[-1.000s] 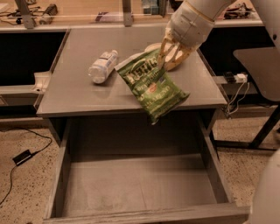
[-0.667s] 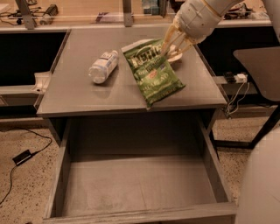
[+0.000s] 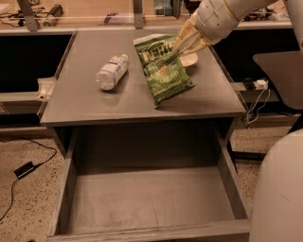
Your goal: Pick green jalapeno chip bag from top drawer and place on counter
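Observation:
The green jalapeno chip bag (image 3: 163,71) is over the counter (image 3: 85,104), right of centre, with its lower end down on the grey top and its upper end raised. My gripper (image 3: 185,47) comes in from the upper right and is opening at the bag's upper right edge. The top drawer (image 3: 151,203) is pulled fully out below the counter's front edge, and its flat grey bottom is bare.
A clear plastic water bottle (image 3: 111,72) lies on the counter left of the bag. A cluttered tan workbench (image 3: 71,12) runs along the back. A dark table (image 3: 279,66) stands at the right. My white body (image 3: 279,189) fills the lower right. A cable and adapter (image 3: 24,168) lie on the floor at the left.
My gripper has carried the bag farther back over the counter. The bag's lower end no longer overhangs the front edge and now rests on the top.

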Robot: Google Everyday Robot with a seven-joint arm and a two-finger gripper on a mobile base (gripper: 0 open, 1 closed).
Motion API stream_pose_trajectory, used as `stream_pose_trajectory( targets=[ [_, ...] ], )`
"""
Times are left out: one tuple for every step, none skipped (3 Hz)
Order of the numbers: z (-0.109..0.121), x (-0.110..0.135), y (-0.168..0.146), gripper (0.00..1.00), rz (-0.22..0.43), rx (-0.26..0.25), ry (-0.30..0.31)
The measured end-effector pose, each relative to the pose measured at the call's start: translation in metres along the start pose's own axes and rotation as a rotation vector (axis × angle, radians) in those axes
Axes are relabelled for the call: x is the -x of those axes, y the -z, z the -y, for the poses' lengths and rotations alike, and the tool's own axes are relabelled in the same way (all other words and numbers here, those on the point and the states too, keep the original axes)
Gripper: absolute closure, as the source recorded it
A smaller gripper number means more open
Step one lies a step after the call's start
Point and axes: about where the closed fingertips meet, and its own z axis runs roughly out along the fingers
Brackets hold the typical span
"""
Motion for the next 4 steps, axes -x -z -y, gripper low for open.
stream_pose_trajectory(
  targets=[
    [0.0, 0.0, 0.0, 0.42, 0.0, 0.0, 0.0],
    [0.0, 0.0, 0.0, 0.19, 0.0, 0.0, 0.0],
    [0.0, 0.0, 0.0, 0.0, 0.0, 0.0, 0.0],
    [0.0, 0.0, 0.0, 0.0, 0.0, 0.0, 0.0]
  ],
)
